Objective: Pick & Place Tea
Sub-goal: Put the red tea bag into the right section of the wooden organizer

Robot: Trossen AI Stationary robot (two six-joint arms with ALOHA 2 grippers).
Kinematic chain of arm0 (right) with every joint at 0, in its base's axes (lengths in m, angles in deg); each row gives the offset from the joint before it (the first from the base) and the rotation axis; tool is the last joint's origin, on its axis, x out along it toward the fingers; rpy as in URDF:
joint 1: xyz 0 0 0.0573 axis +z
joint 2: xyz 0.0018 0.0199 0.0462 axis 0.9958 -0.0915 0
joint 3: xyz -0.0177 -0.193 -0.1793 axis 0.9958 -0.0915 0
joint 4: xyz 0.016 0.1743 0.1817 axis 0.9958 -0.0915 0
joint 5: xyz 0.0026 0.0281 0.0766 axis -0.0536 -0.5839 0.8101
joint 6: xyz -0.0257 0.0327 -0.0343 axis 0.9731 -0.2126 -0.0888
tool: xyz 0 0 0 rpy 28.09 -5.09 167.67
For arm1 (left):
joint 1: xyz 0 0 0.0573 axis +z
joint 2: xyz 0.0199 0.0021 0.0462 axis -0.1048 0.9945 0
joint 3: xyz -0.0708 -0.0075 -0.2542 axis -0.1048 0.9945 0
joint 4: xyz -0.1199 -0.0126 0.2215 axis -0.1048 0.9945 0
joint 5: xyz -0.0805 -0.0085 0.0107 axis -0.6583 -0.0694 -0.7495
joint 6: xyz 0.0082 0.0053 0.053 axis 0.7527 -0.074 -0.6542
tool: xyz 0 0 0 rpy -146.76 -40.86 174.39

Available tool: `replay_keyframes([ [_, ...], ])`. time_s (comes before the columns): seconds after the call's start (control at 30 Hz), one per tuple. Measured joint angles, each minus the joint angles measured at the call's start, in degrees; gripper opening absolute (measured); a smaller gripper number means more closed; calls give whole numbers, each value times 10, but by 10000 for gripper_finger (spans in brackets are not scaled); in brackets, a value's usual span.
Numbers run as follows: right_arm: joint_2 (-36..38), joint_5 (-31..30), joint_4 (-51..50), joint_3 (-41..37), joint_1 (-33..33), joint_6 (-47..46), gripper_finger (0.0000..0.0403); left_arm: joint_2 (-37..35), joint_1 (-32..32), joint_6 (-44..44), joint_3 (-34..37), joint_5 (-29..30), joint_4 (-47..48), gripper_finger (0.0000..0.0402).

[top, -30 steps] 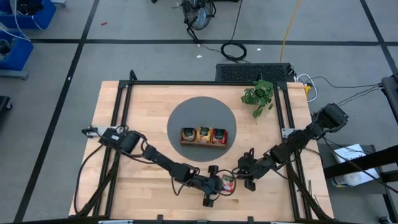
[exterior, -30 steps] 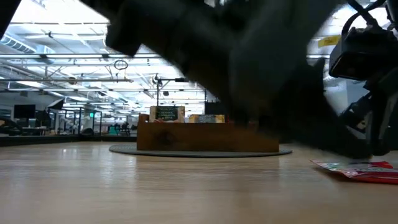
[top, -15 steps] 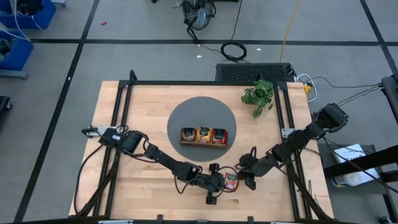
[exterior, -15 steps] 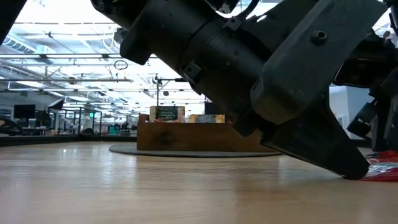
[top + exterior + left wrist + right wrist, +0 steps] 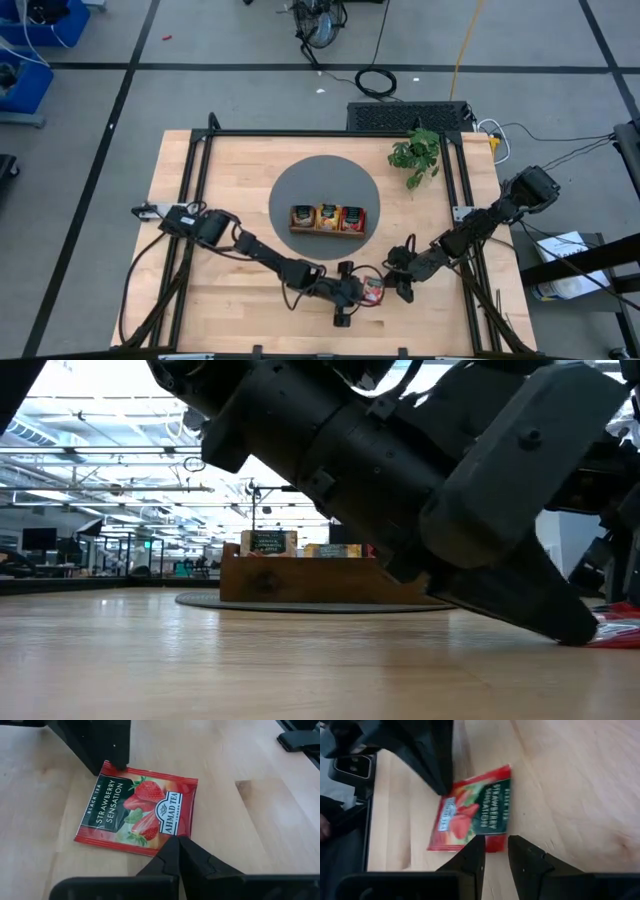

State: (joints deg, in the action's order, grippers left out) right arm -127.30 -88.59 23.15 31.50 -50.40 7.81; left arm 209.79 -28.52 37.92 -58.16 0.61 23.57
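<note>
A red strawberry tea packet point(image 5: 137, 810) lies flat on the wooden table near its front edge, between my two grippers point(image 5: 374, 290). My left gripper point(image 5: 178, 841) is shut, its tips at the packet's left edge point(image 5: 585, 632). My right gripper point(image 5: 495, 847) is open by a narrow gap and stands over the packet's opposite, right edge point(image 5: 495, 841). More tea packets stand in the wooden tray point(image 5: 327, 219) on the round grey mat point(image 5: 290, 185). My left gripper presses its shut fingertips on the red packet's edge next to the white brand label point(image 5: 167, 837), slanting down from the table's left. The packet lies flat on the table. My right gripper's fingers point(image 5: 116, 762) stand at the packet's opposite edge; I cannot tell whether they touch it.
A green leafy plant point(image 5: 415, 152) stands at the far right. The black frame rails point(image 5: 200, 160) run along the table's sides. Bare wood lies between the mat and the front edge to the left of the grippers.
My left gripper has gone toward the table's right and a little down, bringing its shut tips onto the packet's edge. My right gripper has sunk toward the packet and rolled at the wrist. The packet stays flat on the table.
</note>
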Motion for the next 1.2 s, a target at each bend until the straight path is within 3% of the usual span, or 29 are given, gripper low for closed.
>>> replay_keyframes([
  [0.37,-11,-2,18,0,2,12,72,13,10,4,0,-4,-27,15],
  [0.53,-13,-4,18,0,2,57,29,13,10,-7,0,-4,-25,5],
  [0.6,-13,-4,20,0,2,75,8,13,10,-40,0,-4,-26,16],
  [0.8,-11,-1,23,0,2,89,2,4,0,-82,1,0,-17,76],
  [1.0,23,6,16,0,2,117,1,-59,-18,-67,2,-6,129,126],
  [1.2,115,18,-37,25,-21,207,1,-112,-55,10,1,27,267,140],
])
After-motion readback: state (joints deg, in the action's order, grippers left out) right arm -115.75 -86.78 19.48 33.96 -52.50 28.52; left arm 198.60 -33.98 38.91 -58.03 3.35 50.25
